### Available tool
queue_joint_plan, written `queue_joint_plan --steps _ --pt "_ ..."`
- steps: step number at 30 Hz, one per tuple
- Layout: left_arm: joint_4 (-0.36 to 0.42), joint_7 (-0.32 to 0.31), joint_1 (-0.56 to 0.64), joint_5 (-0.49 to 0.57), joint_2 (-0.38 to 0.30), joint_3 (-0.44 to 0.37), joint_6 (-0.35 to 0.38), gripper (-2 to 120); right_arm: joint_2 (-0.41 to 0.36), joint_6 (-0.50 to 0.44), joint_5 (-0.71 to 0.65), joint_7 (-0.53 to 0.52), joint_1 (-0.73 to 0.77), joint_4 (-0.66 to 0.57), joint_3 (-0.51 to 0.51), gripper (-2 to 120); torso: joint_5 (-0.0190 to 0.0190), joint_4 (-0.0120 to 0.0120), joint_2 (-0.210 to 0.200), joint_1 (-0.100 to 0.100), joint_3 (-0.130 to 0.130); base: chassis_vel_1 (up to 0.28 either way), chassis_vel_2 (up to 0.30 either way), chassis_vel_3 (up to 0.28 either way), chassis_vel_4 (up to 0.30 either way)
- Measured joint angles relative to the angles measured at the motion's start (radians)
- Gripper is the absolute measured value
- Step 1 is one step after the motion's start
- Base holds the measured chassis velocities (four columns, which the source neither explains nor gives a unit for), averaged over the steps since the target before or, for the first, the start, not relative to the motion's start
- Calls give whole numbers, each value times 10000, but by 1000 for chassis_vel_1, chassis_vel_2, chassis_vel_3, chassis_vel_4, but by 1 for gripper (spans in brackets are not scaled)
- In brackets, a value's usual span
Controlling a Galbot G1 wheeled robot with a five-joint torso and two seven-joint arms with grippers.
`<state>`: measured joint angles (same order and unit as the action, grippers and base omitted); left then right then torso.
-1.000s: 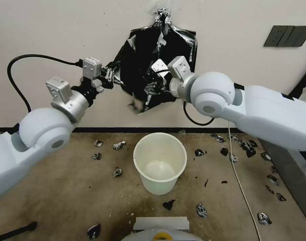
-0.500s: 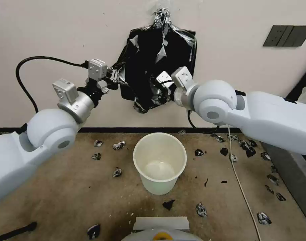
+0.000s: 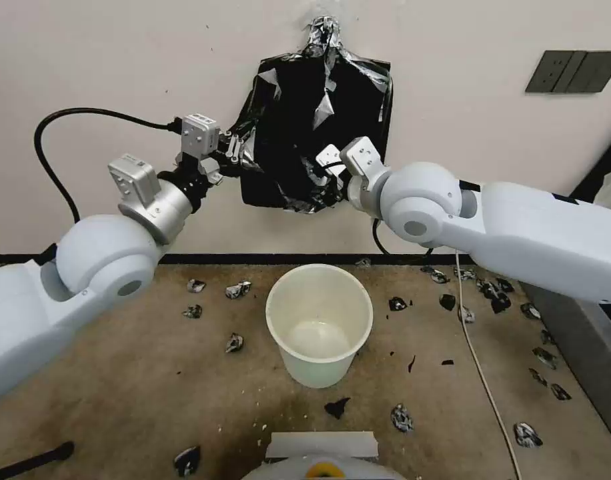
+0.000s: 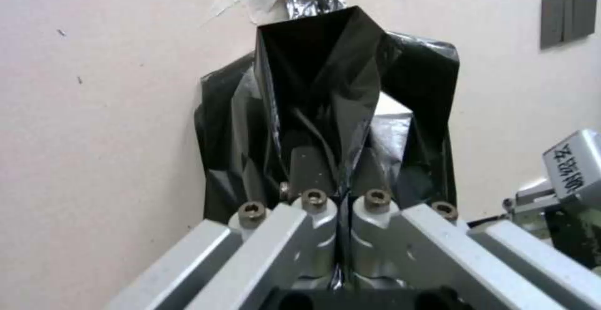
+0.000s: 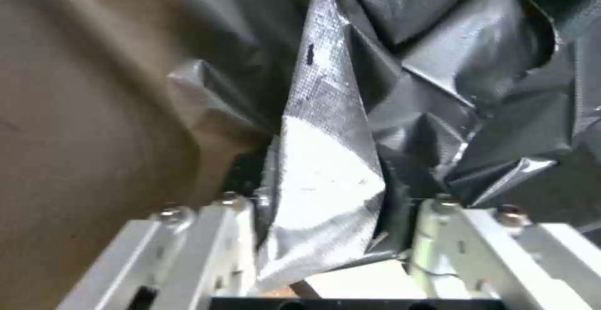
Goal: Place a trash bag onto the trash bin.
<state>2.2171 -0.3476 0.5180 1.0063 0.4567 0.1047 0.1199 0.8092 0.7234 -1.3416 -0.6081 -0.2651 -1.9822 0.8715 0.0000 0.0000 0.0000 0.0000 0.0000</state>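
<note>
We see the round cream-white plastic trash bin (image 3: 319, 323) standing upright on the brown floor (image 3: 132, 380) below and between our two arms, its mouth open and nothing inside it. Small black plastic scraps (image 3: 238, 289) lie scattered on the floor around it.

Above the bin, against the pale wall (image 3: 119, 67), hangs the thin, glossy black plastic trash bag (image 3: 305, 140), crinkled and silvery where it catches the light, in front of the flat bundle of black bags (image 3: 375, 87) fixed to the wall by its bunched top.

Compared with half a second ago, the bag's lower edge is pulled out flatter and more level between our grippers, and our right arm has shifted slightly to the left; a second ago the bag was still bunched and ragged at its bottom.

Our left gripper (image 3: 235, 148) is at the bag's left edge. In its wrist view, the left gripper (image 4: 341, 206) has its fingers pressed together with a fold of the black film pinched between them, the bag rising from them toward the wall. Our right gripper (image 3: 325, 180) is at the bag's lower right edge. In its wrist view, the right gripper (image 5: 335, 225) has its fingers part-way apart, with a silvery fold of the bag (image 5: 326, 169) loose between them.
</note>
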Motion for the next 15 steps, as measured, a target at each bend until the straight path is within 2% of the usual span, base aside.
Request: queue_joint_plan --steps 4,9,12,15 --pt "-2 -6 46 -5 11 23 0 0 -2 -6 203 0 85 -19 -77 19 -1 0 0 0 0 0 0 0 0" --pt "-64 -29 356 -29 22 -163 -1 0 -70 -29 331 -150 618 -167 -768 2 -1 1 0 0 0 0 0 0 0" --pt "-80 -54 484 -58 41 -223 -7 0 -197 -259 362 -203 1073 -414 -1255 0 -1 1 0 0 0 0 0 0 0" --pt "-95 -81 759 -111 51 -440 -33 0 -575 -956 552 -59 2075 -918 -2131 0 2 0 0 0 0 0 0 0 0"
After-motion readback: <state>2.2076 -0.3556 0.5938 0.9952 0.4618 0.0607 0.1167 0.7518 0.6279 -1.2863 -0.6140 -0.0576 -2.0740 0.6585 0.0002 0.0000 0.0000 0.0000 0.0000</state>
